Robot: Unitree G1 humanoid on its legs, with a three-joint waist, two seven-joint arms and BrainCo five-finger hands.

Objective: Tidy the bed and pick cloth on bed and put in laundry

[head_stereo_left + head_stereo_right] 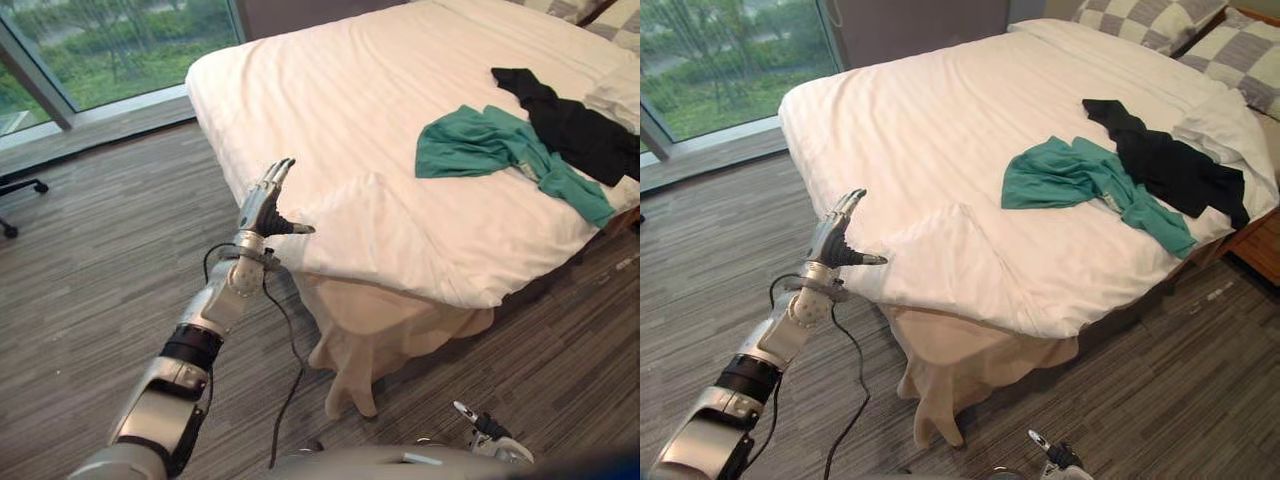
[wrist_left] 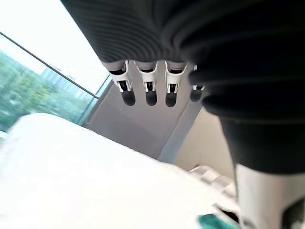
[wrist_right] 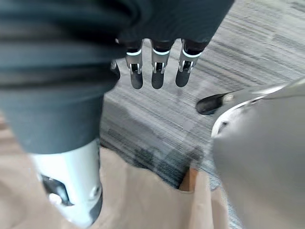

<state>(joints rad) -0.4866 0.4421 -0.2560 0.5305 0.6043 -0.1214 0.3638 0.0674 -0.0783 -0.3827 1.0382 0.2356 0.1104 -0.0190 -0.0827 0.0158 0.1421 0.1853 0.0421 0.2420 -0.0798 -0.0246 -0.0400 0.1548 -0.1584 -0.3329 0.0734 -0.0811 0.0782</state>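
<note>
Right hand (image 1: 480,425) hangs low and closest, well above the grey wood floor (image 1: 80,280). Its fingers (image 3: 156,67) are straight and it holds nothing. The tan bed skirt (image 3: 143,195) is right beside it.

A bit further out, the left hand (image 1: 265,205) is up in the air by the near corner of the bed (image 1: 330,100). Its fingers point forward and only slightly up, spread flat, with nothing in them. Its thumb sticks out toward the edge of the white cover (image 1: 930,130). I cannot tell if the thumb touches the cover.

At that corner, the cover has a flap (image 1: 390,230) folded back on itself. The bed skirt hangs down under it to the floor.

Further along, a green cloth (image 1: 480,145) lies crumpled on top of the cover, near the right edge of the bed. A black cloth (image 1: 575,125) lies just behind it, and the two touch.

Past them, at the head of the bed, are two checked pillows (image 1: 1140,20).

Far off on the left is a big window (image 1: 100,40) with green trees outside.
</note>
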